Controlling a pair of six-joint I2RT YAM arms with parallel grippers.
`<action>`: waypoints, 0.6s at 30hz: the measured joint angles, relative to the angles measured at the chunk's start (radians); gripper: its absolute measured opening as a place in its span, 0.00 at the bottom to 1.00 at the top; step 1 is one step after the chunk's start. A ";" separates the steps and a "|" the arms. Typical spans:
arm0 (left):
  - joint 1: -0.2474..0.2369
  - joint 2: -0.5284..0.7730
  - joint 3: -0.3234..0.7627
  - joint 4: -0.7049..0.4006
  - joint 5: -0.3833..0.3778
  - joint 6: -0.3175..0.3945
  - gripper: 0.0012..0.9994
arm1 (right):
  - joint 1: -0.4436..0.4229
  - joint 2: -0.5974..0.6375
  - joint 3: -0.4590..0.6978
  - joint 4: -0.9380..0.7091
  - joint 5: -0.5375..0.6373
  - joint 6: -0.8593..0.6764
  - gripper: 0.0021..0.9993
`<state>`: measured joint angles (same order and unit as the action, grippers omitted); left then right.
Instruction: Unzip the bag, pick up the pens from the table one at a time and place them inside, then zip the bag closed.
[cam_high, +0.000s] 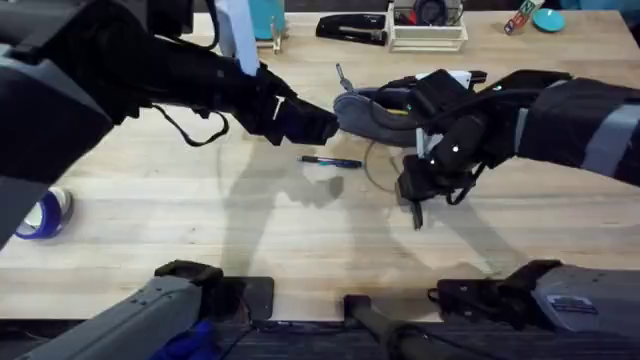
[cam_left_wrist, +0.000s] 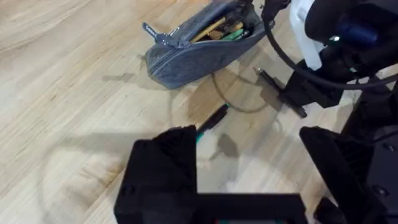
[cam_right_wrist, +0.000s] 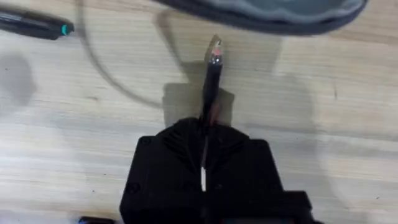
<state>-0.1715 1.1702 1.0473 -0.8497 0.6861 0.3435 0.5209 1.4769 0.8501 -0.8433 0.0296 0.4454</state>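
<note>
Right gripper (cam_right_wrist: 208, 146) clamps black pen (cam_right_wrist: 211, 81); left gripper (cam_high: 318, 127), spread wide, hovers beside open bag (cam_left_wrist: 199, 46). Next: drop pen inside.

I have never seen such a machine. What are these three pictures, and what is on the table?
Two robot arms work at a wooden table. One picture looks down from above; the other two come from cameras on each wrist. The grey bag lies open, with items inside. The right gripper is shut on one pen, its tip pointing toward the bag. A second pen lies on the table before the bag. The left gripper hovers by the bag's end, holding nothing visible.
</note>
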 joint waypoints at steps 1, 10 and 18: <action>0.000 0.000 0.000 0.000 0.000 0.000 1.00 | 0.000 0.000 0.000 0.000 0.000 0.000 0.03; 0.000 0.000 0.000 0.000 0.000 0.000 1.00 | 0.000 -0.020 0.114 -0.189 0.005 -0.002 0.03; 0.000 0.000 0.000 0.000 0.000 0.000 1.00 | 0.000 -0.091 0.298 -0.295 0.008 -0.021 0.03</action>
<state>-0.1715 1.1705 1.0473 -0.8500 0.6861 0.3435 0.5209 1.3856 1.1485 -1.1382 0.0376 0.4248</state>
